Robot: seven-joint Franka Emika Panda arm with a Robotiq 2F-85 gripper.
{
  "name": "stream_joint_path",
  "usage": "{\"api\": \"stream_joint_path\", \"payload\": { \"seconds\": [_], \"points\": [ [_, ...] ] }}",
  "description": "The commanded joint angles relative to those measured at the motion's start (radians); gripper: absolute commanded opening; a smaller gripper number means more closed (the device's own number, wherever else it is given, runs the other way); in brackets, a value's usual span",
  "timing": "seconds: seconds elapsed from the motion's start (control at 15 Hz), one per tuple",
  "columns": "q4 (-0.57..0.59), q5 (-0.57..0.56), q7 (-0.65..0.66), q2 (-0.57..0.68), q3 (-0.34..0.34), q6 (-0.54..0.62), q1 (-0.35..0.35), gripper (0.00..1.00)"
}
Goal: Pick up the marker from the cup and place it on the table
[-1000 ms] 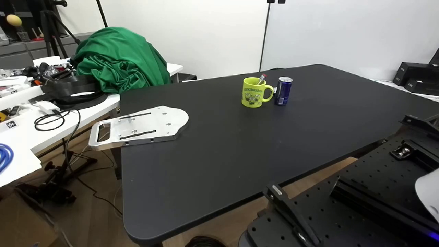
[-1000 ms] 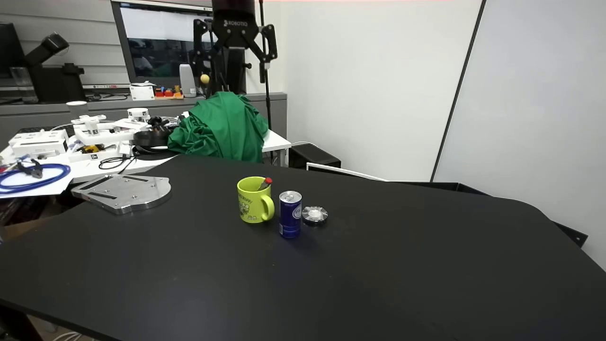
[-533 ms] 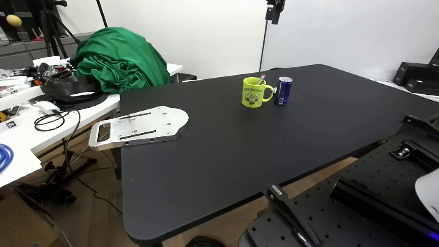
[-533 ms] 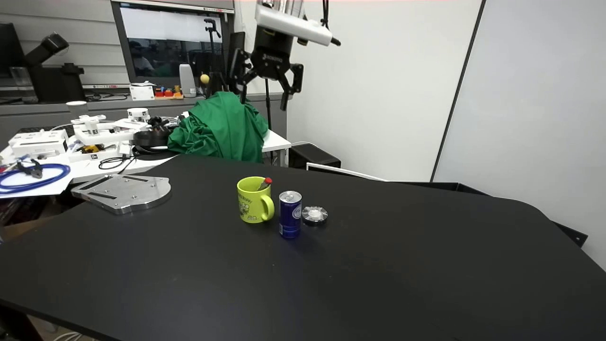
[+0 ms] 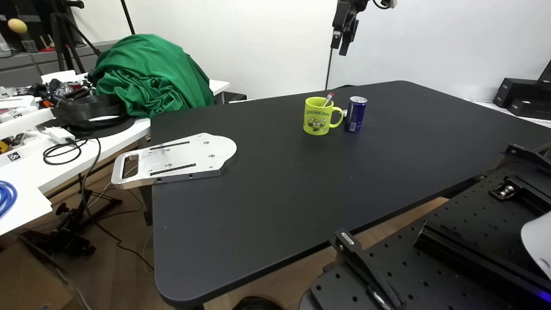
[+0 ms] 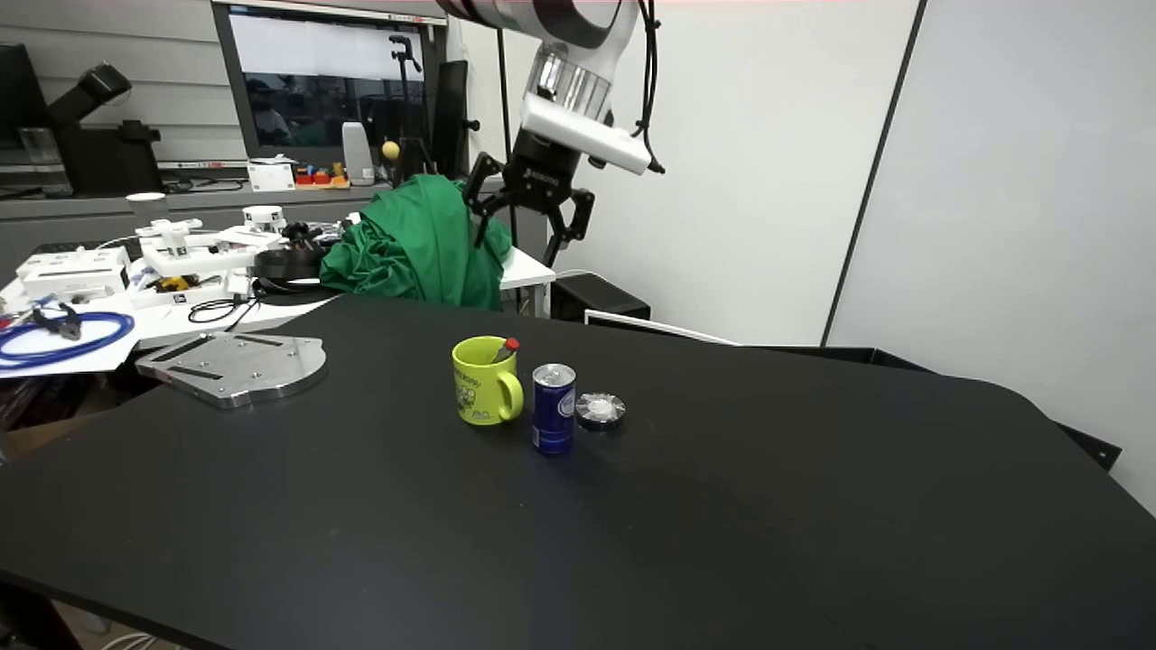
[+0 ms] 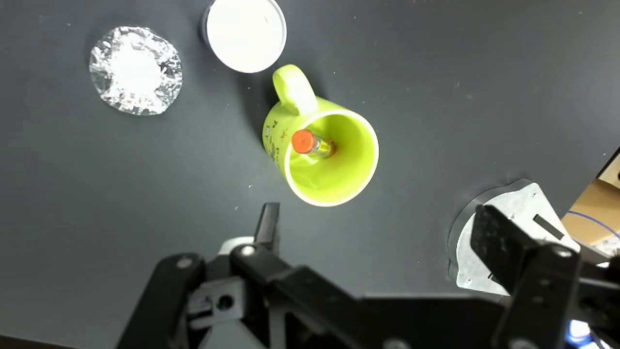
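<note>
The yellow-green cup stands upright on the black table in both exterior views: cup (image 5: 316,117) (image 6: 481,390), table (image 5: 275,185) (image 6: 632,542). The marker (image 5: 328,99) (image 6: 506,350) leans inside it with its red end above the rim, near the handle side. In the wrist view the cup's mouth (image 7: 341,172) faces the camera, and the marker's red end (image 7: 303,141) shows at the rim. My gripper (image 5: 340,45) (image 6: 515,248) is open and empty, high above the table. In the wrist view the gripper's fingertips (image 7: 377,212) are wide apart, below the cup in the picture.
A dark blue can (image 5: 356,114) (image 6: 554,411) stands close to the cup's handle, its top (image 7: 245,34) bright in the wrist view. A shiny wrapped disc (image 6: 601,410) (image 7: 136,71) lies by the can. A metal plate (image 5: 185,155) (image 6: 237,368) (image 7: 513,242) lies at the table's edge.
My gripper has come down from high up, moving down and to the right in an exterior view, and stays open. The cup, marker and can have not moved.
</note>
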Motion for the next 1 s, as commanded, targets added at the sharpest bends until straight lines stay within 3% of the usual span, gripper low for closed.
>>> {"api": "stream_joint_path", "payload": {
  "seconds": [0.0, 0.93],
  "points": [
    [0.004, 0.032, 0.012, 0.029, 0.031, -0.014, -0.021, 1.00],
    [-0.033, 0.052, 0.022, 0.126, 0.053, 0.083, -0.045, 1.00]
  ]
}}
